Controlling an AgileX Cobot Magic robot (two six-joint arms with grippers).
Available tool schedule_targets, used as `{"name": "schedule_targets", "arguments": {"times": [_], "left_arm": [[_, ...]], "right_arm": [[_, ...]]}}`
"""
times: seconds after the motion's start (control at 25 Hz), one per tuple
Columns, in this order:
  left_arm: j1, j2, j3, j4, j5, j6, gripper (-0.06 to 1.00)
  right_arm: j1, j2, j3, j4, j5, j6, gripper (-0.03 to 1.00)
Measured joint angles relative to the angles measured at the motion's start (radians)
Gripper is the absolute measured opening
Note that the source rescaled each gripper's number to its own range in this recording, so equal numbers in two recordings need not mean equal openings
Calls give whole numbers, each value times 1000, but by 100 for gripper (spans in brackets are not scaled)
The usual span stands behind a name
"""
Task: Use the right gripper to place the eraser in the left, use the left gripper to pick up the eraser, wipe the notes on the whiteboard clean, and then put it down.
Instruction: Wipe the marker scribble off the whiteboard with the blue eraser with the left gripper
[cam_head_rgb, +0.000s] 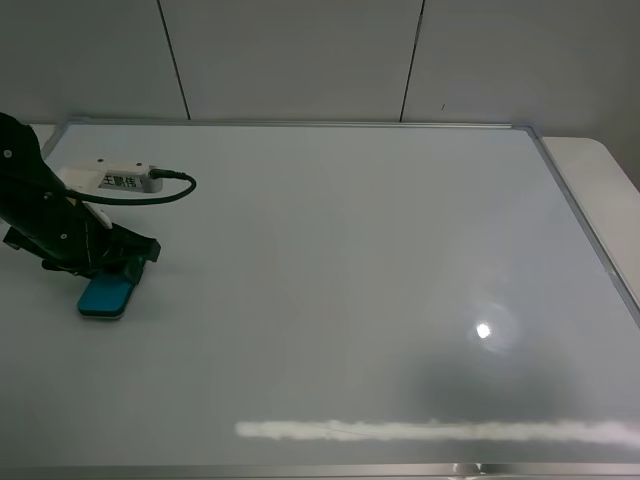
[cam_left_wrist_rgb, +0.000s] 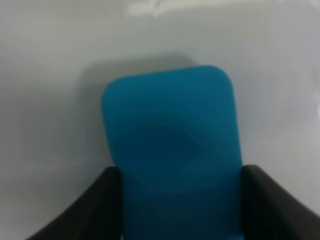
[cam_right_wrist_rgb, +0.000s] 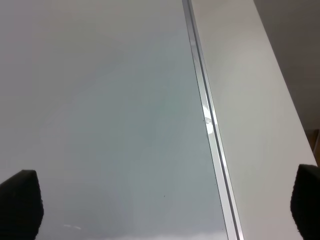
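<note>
At the whiteboard's (cam_head_rgb: 330, 290) left edge, low over the glossy surface: left tool (cam_head_rgb: 128, 268) clamped on the eraser (cam_head_rgb: 106, 298), black jaws pressing both long sides of the teal block, as the left wrist view (cam_left_wrist_rgb: 172, 155) confirms. Eraser flat or nearly flat against the board, base seemingly touching; cannot tell for sure whether contact is full. Just behind the arm, toward the board's far-left corner, a white wrist module (cam_head_rgb: 112, 180) with a looping black cable (cam_head_rgb: 170, 190). Across the middle of the whiteboard, no notes visible anywhere, only a bright lamp glare and a long pale reflection along the near edge; wiping judged done, or nearly so. Step in hand, by that reading: setting the eraser down at the board's left side. Next move likely calls for parting the jaws gently so the block stays put, then lifting straight up clear of it without dragging. Off the whiteboard's right edge, a strip of pale table (cam_right_wrist_rgb: 250, 100) beyond the silver frame (cam_right_wrist_rgb: 207, 120). Right tool (cam_right_wrist_rgb: 165, 205) hanging above that frame with dark fingertips (cam_right_wrist_rgb: 20, 200) spread wide apart, holding nothing; not seen in the high view.
</note>
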Motion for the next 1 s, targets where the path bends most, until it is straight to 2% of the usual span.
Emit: {"name": "schedule_targets", "arguments": {"times": [0.12, 0.24, 0.36, 0.52, 0.72, 1.0], "left_arm": [[0, -32, 3, 54, 31, -22, 4], [6, -39, 4, 161, 35, -83, 4], [52, -39, 4, 245, 22, -141, 4], [129, -39, 5, 318, -45, -156, 4], [149, -39, 5, 327, -77, -156, 4], [139, -39, 66, 274, -181, -127, 4]], "right_arm": [[0, 0, 0, 0, 0, 0, 100], [0, 0, 0, 0, 0, 0, 100], [0, 0, 0, 0, 0, 0, 100], [0, 0, 0, 0, 0, 0, 100], [0, 0, 0, 0, 0, 0, 100], [0, 0, 0, 0, 0, 0, 100]]}}
